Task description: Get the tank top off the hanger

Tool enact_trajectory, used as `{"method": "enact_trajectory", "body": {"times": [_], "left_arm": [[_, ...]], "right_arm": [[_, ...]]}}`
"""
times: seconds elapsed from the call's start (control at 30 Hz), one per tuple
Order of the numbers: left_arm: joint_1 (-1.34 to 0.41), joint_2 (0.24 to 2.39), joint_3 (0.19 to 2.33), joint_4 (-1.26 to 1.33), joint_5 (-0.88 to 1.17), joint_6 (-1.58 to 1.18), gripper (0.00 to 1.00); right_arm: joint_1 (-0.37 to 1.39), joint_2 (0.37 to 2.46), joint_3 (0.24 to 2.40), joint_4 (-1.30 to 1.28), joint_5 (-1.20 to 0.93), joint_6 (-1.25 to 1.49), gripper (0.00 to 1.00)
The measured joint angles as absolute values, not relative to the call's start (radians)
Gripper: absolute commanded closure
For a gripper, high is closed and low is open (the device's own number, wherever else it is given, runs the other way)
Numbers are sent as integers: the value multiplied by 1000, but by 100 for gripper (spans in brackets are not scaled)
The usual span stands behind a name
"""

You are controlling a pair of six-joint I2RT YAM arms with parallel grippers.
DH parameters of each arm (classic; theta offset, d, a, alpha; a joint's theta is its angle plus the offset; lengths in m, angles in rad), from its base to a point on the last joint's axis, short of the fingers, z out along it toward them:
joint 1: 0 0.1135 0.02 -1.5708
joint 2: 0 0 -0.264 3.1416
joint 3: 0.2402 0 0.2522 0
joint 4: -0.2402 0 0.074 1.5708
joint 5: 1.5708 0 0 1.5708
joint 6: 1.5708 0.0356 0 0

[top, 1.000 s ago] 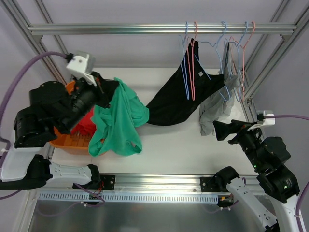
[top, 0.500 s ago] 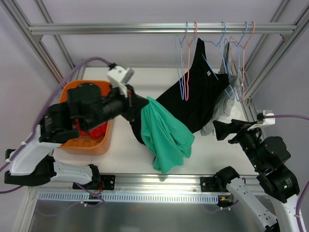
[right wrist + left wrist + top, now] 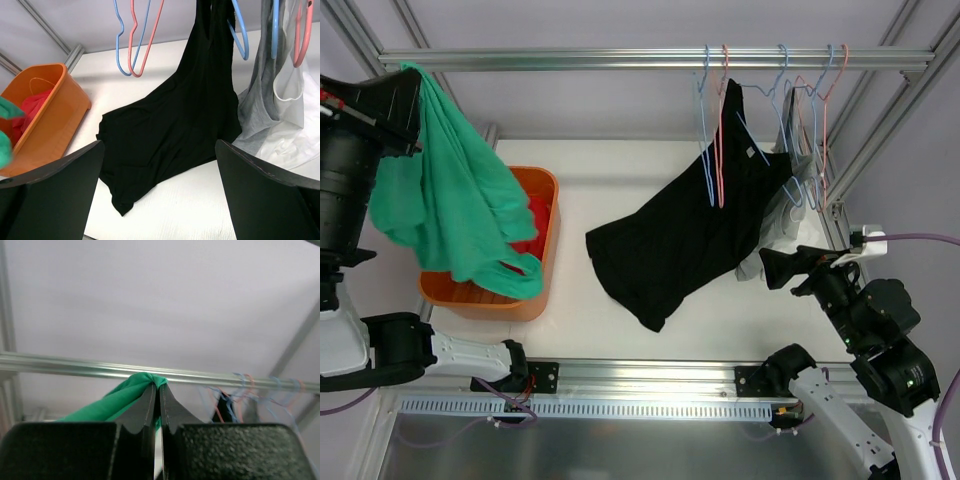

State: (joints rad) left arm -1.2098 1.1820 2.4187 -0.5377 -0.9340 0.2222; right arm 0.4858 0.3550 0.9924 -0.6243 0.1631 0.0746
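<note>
The left gripper is being kept fully closed, and a bunched fold of the green tank top is being pinched between its fingertips. In the left wrist view, the green cloth is being shown poking out just above the closed tips and trailing away to their left. The tank top is being held up free of every hanger, with its body hanging straight below the gripper. Its lower edge is being dangled over the orange basket; whether it is touching the basket cannot be told. A red garment is lying inside that basket, below the gripper.

The right gripper is being held wide open, with nothing being gripped between its fingers. Directly ahead of it, a black garment is hanging among the blue and pink hangers, and its lower part is being spread across the white table. Which hanger is carrying it cannot be told. Ahead of the gripper and to its right, a grey garment and a white garment are hanging just beside the black one.
</note>
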Motion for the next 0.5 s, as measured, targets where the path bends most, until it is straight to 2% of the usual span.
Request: {"method": "enact_trajectory", "body": {"times": [0.23, 0.5], "left_arm": [[-1209, 1270, 2295, 111, -1087, 890, 100], [-1203, 1165, 2082, 235, -1153, 1010, 100]], "right_arm": [[486, 358, 995, -624, 150, 75, 1], [486, 365, 995, -609, 117, 94, 0]]}}
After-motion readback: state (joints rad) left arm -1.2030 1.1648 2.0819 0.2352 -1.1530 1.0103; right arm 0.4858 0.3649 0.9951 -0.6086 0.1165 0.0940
